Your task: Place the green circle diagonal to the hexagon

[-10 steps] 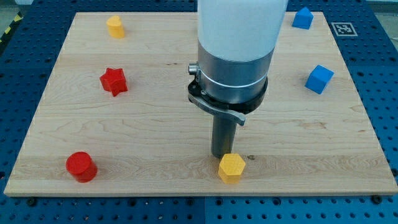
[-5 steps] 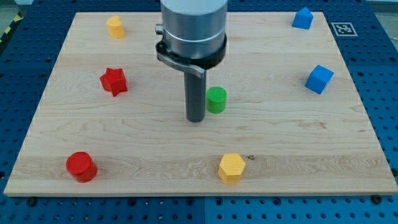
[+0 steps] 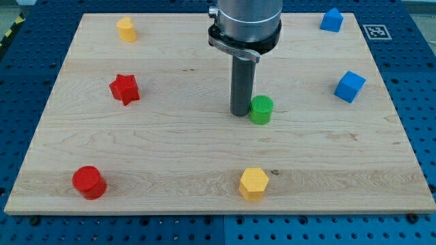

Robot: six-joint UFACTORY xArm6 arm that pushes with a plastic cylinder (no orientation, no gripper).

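The green circle [image 3: 261, 109], a short cylinder, stands near the board's middle. My tip [image 3: 240, 113] rests on the board right against the green circle's left side. The yellow hexagon [image 3: 253, 184] lies near the view's bottom edge, almost straight below the green circle and well apart from it.
A red star [image 3: 125, 88] lies at the left, a red cylinder [image 3: 89, 182] at the bottom left, and a yellow block [image 3: 126, 29] at the top left. Two blue blocks lie at the right, one at the top [image 3: 331, 20] and one lower [image 3: 349, 86]. The wooden board [image 3: 381, 163] is ringed by a blue perforated table.
My tip moved from just above the yellow hexagon up and left, then right. The green circle has slid to the right and slightly down with the tip against its left side.
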